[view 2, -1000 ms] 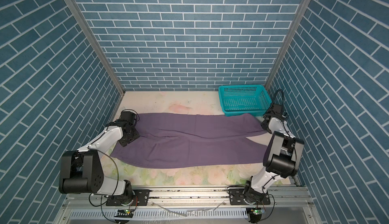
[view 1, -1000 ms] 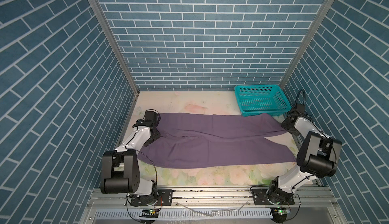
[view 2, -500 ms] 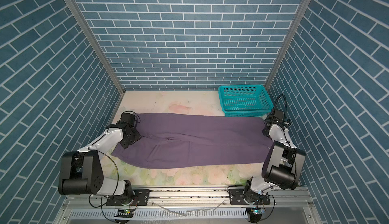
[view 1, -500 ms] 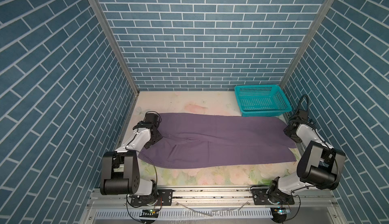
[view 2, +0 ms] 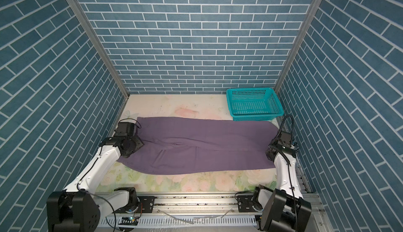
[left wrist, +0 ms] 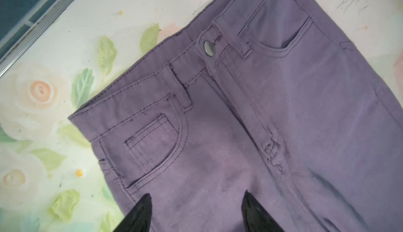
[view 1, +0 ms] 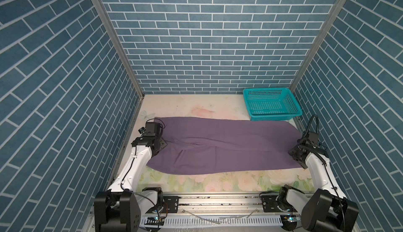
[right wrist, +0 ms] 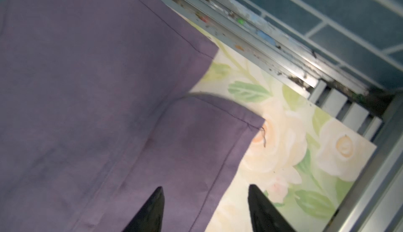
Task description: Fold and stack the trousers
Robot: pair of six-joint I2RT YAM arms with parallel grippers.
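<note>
Gaping empty, the left pincer [left wrist: 197, 198] hovers over the waistband [left wrist: 152, 76] and the right pincer [right wrist: 205, 195], likewise spread, over the hems [right wrist: 244, 150]; the trousers [view 1: 220, 145] stretch lengthwise between both, flat, muted purple, legs side by side, on the counter [view 1: 196, 183] just in front of the teal basket [view 1: 274, 117].

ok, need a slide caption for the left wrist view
Left gripper open over the trousers, laid flat on the floral table, waistband and button in view.

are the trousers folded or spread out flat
Spread out: the trousers lie flat at full length on the table, legs side by side, whole waistband showing.
</note>
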